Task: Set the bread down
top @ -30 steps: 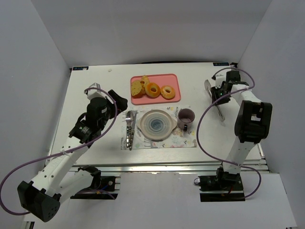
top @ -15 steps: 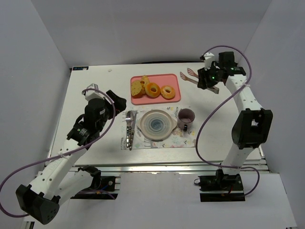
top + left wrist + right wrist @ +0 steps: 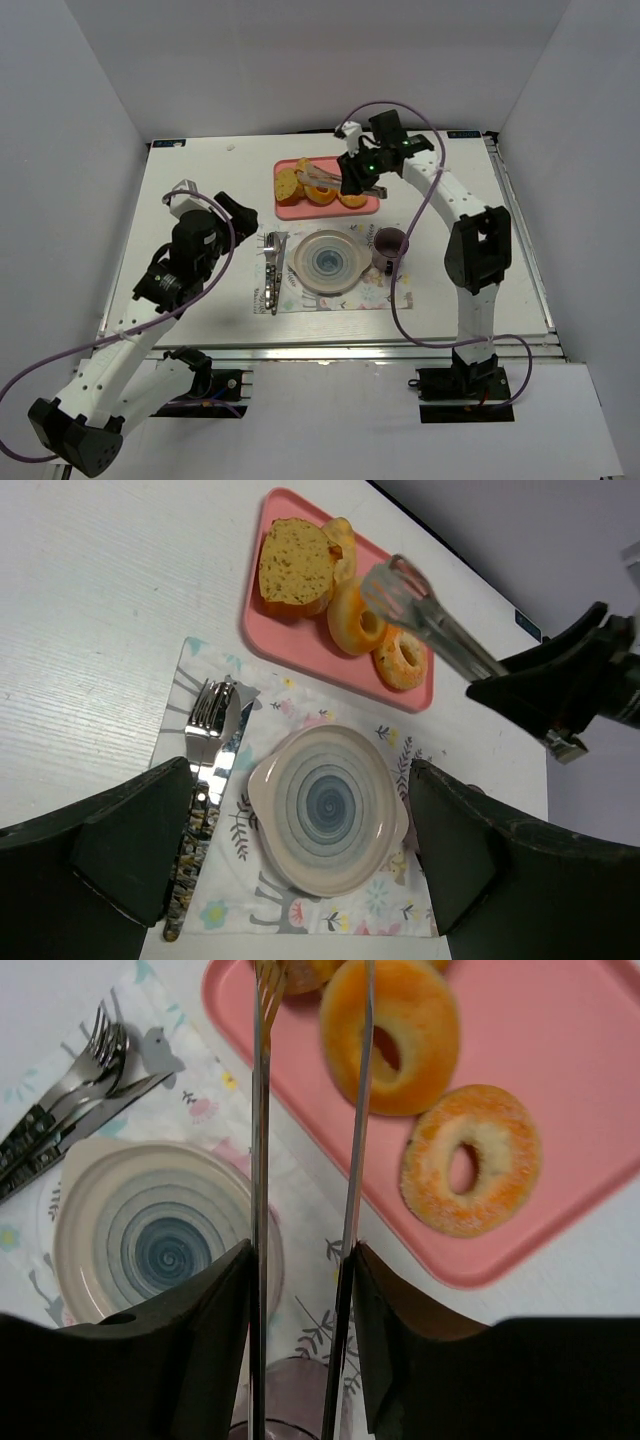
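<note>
The bread (image 3: 295, 572), a thick golden slice with a brown crust, lies at the left end of a pink tray (image 3: 300, 645), touching a small pale piece (image 3: 340, 535) behind it and a ring pastry (image 3: 358, 618) to its right; a second ring pastry (image 3: 400, 658) sits beyond. Metal tongs (image 3: 440, 630), arms apart, hang over the tray with tips above the first ring, gripped at the handles by the right gripper (image 3: 300, 1260). The left gripper (image 3: 300, 820) hovers with jaws wide apart, holding nothing, to the left of the patterned placemat (image 3: 290, 700), where a plate (image 3: 270, 780), cutlery (image 3: 205, 730) and a purple cup (image 3: 390, 245) rest.
</note>
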Robot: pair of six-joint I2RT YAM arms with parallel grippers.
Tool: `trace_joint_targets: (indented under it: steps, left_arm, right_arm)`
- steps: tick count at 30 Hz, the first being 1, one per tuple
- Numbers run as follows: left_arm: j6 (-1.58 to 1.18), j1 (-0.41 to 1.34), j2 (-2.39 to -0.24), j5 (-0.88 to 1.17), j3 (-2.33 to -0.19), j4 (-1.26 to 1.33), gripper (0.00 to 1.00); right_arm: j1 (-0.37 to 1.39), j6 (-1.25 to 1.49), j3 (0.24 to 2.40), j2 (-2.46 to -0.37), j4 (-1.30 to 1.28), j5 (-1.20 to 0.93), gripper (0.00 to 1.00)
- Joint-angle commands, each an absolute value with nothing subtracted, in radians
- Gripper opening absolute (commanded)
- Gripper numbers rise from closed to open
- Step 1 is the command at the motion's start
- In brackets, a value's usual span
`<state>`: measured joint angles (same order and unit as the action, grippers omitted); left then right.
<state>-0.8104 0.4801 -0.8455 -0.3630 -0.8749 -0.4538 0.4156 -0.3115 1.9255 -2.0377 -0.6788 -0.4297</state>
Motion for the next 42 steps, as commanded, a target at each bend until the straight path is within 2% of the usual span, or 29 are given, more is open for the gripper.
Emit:
trace_joint_targets:
  steps: [1,6,16,24,34,42]
  left_arm:
    - [-0.834,0.482,-0.812,-0.400,-0.910,-0.492,0.98]
    - [-0.851,0.482,-0.795,-0.416,-0.899,-0.500,0.98]
    - [-0.842,0.482,-0.813,-0.400,-0.885,-0.485,0.98]
    - [-0.850,0.482,-0.795,-0.405,-0.865,-0.479,0.98]
    - [-0.856,0.482,-0.764,-0.416,-0.845,-0.477,0.98]
    - [-0.862,0.482,-0.732,-0.423,-0.827,-0.471,0.98]
  right_arm:
    - [0.480,-0.385,1.948,-2.017,-0.681,-0.417,0.47]
    - [0.538,-0.589,1.772,-1.919,-0.551,-0.339,0.48]
    - [0.621,-0.797,1.648,-1.865,-0.437,-0.189,0.49]
    - [0.673,-1.132,1.533,-1.819,-0.302,-0.089,0.51]
    - [0.715,-1.345,1.509,-1.836,-0.207,0.040,0.52]
    - [0.726,-1.529,1.532,-1.896,-0.261,0.112,0.52]
